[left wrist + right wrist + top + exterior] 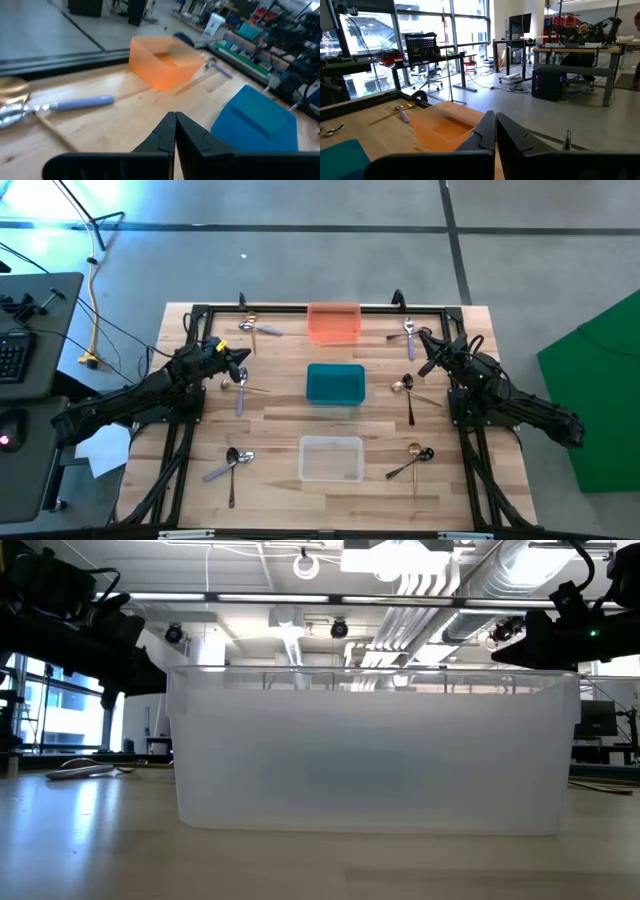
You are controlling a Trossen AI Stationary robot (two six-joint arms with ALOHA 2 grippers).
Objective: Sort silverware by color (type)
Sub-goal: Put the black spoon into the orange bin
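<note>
Sorting is not yet underway, judging by the layout: the three bins in the middle of the bench (280, 415) look empty from above, and all the silverware is lying loose on the wood around them. The orange bin (333, 322) is sitting at the far side, the teal bin (335, 383) in the middle, the clear bin (332, 458) nearest the front.

The cutlery is lying in small mixed clusters on both sides of the bins: one pair (258, 328) beside the orange bin on the left, another (407, 332) on its right, a group (241, 385) left of the teal bin, one (407, 390) to its right, and two more (232, 465) (415, 457) flanking the clear bin.

The left end effector (240, 364) is hovering just above the left middle cluster, its fingers pressed together and carrying nothing. The right end effector (427, 350) is hanging between the two far right-hand clusters, also pressed together and empty.

The next move calls for one arm to spread its fingers, drop onto a single thin handle and pinch it without disturbing the piece lying across it.

No brand, label or writing is readable anywhere.
</note>
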